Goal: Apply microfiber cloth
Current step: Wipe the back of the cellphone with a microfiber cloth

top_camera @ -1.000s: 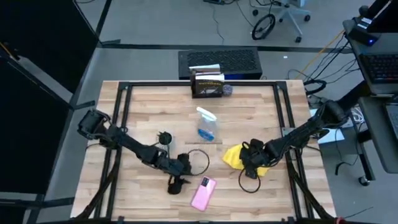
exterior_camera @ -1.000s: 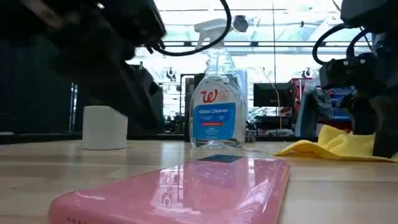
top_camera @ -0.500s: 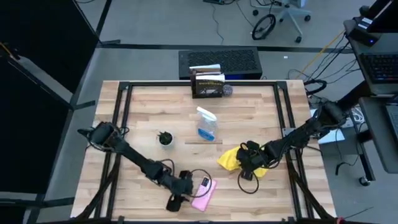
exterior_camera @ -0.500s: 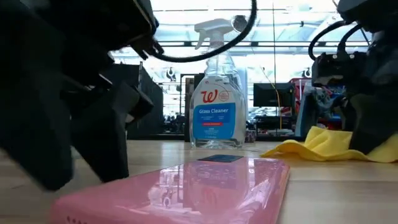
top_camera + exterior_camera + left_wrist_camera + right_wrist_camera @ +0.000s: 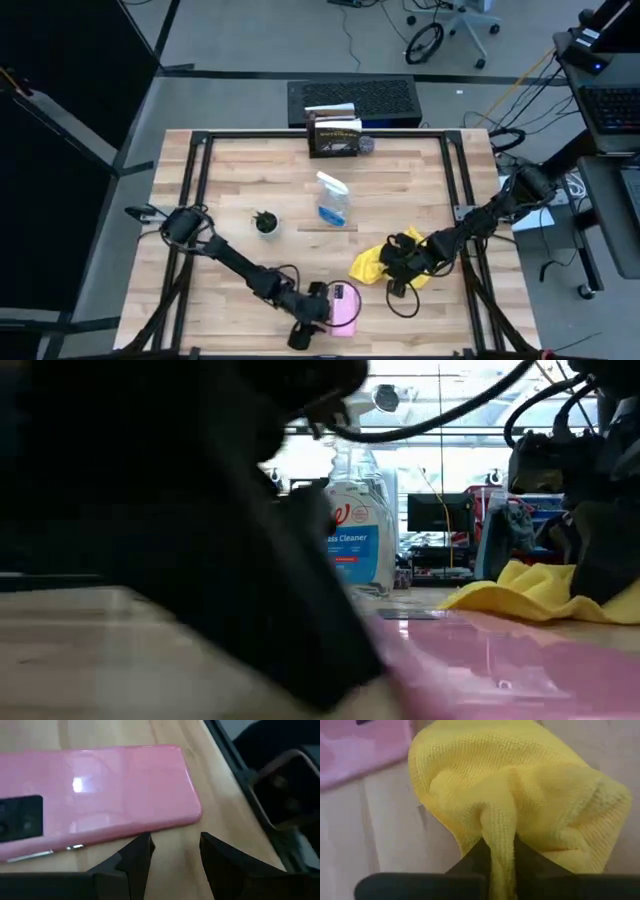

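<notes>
We count one microfiber cloth (image 5: 372, 262), bright yellow, and one pink phone (image 5: 345, 303) — both near the table's (image 5: 400, 180) front edge. We see one spray bottle (image 5: 333, 201) of blue liquid at the middle, one small white cup (image 5: 265, 223) with something dark in it, and one dark box (image 5: 334, 137) at the far edge with one small round grey object (image 5: 366, 144) beside it. Two arms work here — so two grippers, the left gripper (image 5: 305, 325) and the right gripper (image 5: 398, 268).

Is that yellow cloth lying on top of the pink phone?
No, the microfiber cloth lies on the wood beside the pink phone, pinched in the right tool.
</notes>
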{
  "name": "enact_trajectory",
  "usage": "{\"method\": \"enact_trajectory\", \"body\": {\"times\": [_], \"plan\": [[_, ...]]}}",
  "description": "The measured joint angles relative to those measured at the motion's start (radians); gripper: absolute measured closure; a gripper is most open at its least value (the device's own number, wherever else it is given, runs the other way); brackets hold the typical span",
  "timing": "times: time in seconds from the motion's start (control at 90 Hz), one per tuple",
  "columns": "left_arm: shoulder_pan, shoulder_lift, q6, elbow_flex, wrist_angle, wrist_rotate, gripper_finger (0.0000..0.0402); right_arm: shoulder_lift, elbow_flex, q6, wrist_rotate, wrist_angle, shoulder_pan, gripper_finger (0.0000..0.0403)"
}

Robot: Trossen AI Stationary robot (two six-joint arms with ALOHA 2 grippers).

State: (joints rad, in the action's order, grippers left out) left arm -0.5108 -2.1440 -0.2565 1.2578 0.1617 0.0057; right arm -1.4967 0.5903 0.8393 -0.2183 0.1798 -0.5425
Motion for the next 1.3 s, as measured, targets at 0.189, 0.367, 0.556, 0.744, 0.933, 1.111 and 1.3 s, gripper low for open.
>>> {"method": "enact_trajectory", "body": {"times": [0.189, 0.367, 0.556, 0.744, 0.933, 1.111, 1.3], "plan": [[0.03, 0.046, 0.024, 0.091, -0.257, -0.063, 0.0247, 0.003, 0.076, -0.012, -0.01, 0.067, -0.039, 0.0387], [0.057, 0.101, 0.128, 0.102, -0.284, -0.218, 0.0247, 0.004, 0.194, -0.041, -0.078, 0.07, -0.102, 0.0387], [0.13, 0.082, 0.16, 0.093, -0.155, -0.122, 0.0247, -0.003, 0.246, -0.046, -0.145, 0.006, -0.152, 0.0387], [0.165, 0.065, 0.146, 0.058, -0.082, -0.07, 0.0247, -0.008, 0.254, -0.072, -0.164, -0.137, -0.247, 0.0388], [0.163, 0.036, 0.149, 0.059, -0.036, -0.024, 0.0247, -0.035, 0.254, -0.084, -0.287, -0.159, -0.248, 0.0388], [0.178, -0.021, 0.146, 0.056, -0.007, -0.019, 0.0247, -0.137, 0.254, -0.125, -0.203, -0.252, -0.202, 0.0388], [0.197, -0.063, 0.135, 0.063, 0.021, -0.014, 0.0247, -0.236, 0.254, -0.142, -0.176, -0.343, -0.18, 0.0388]]}}
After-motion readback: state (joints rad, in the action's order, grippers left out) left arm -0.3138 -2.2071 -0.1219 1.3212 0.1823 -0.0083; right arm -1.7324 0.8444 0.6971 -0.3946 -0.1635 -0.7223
